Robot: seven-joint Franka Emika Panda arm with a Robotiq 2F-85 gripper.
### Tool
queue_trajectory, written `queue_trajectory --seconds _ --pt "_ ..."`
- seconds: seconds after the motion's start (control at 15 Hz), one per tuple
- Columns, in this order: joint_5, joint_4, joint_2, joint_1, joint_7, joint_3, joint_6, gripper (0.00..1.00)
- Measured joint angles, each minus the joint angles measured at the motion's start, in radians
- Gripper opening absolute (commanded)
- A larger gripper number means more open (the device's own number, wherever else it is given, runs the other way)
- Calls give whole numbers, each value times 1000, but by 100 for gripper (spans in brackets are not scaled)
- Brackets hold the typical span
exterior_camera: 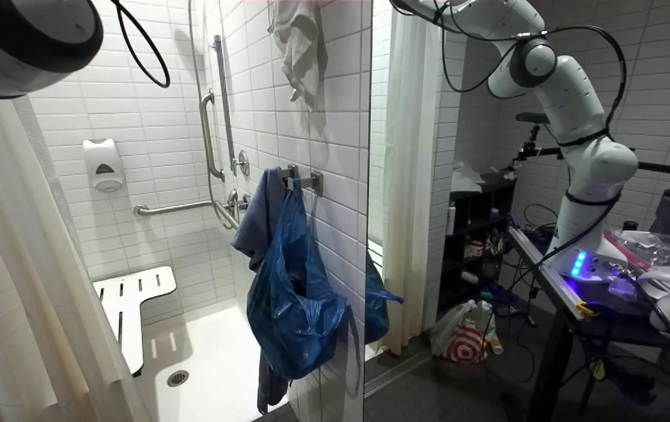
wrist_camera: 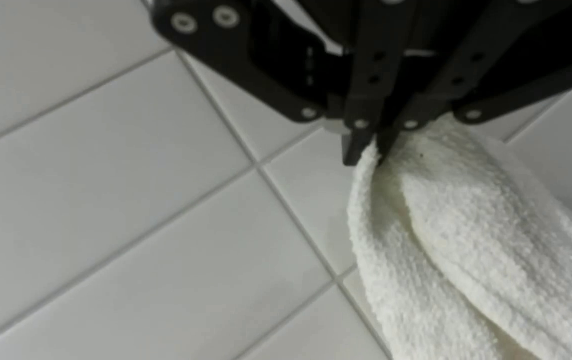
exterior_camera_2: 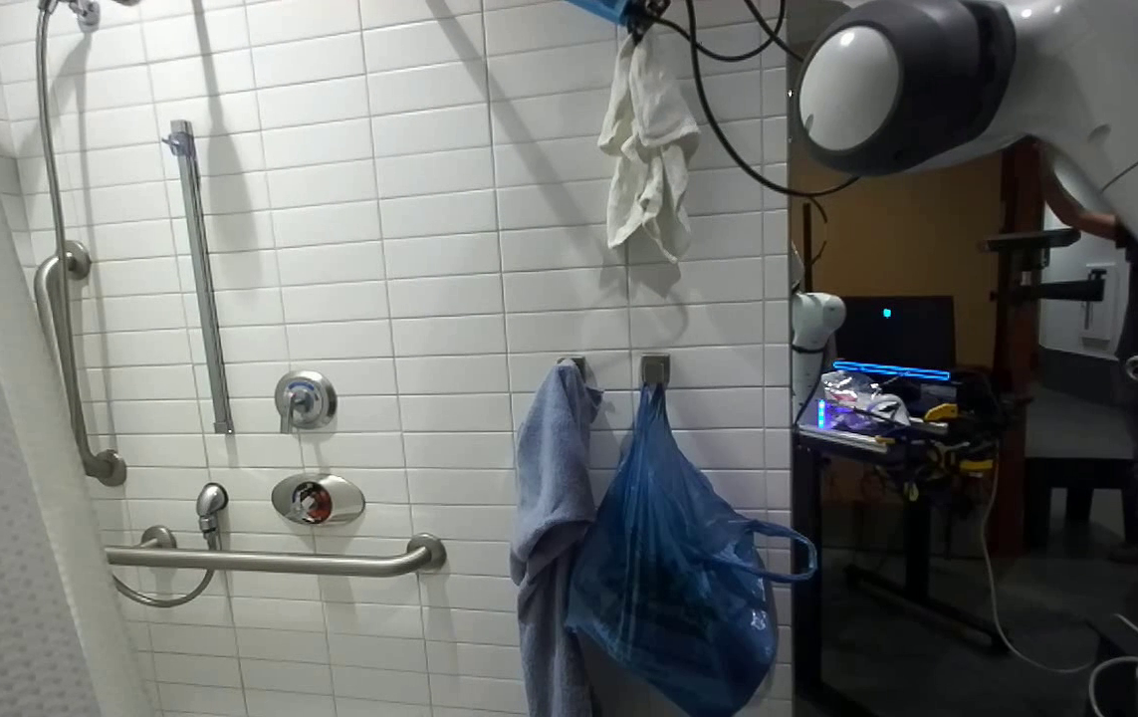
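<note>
My gripper (wrist_camera: 370, 151) is shut on a white terry cloth (wrist_camera: 466, 225) in the wrist view. A thin fold of the cloth is pinched between the fingertips, and the rest hangs down in loose folds. The cloth shows in both exterior views (exterior_camera: 299, 53) (exterior_camera_2: 650, 149), hanging in front of the white tiled wall, above the wall hooks. The gripper (exterior_camera_2: 640, 22) shows only partly at the top edge of an exterior view. Below the cloth, a blue-grey towel (exterior_camera_2: 557, 478) and a blue plastic bag (exterior_camera_2: 678, 568) hang from two metal hooks (exterior_camera_2: 656, 368).
A mirror (exterior_camera: 405, 375) adjoins the tiled wall and reflects the arm and a cluttered table. Grab bars (exterior_camera_2: 280, 563), a shower valve (exterior_camera_2: 305, 400) and a vertical rail (exterior_camera_2: 200, 279) are on the wall. A shower curtain (exterior_camera: 24, 246) hangs at one side, near a white folding seat (exterior_camera: 135, 293).
</note>
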State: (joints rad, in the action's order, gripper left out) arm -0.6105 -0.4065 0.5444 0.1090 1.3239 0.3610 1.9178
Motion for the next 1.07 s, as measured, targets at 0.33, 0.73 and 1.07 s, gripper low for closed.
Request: queue_trajectory --seconds 0.33,0.73,1.07 --pt "34 -1 -20 -41 44 0 -1 1" --pt "90 -9 -51 -112 101 -1 -2 1" --pt "125 1 -66 -160 130 -5 -19 1"
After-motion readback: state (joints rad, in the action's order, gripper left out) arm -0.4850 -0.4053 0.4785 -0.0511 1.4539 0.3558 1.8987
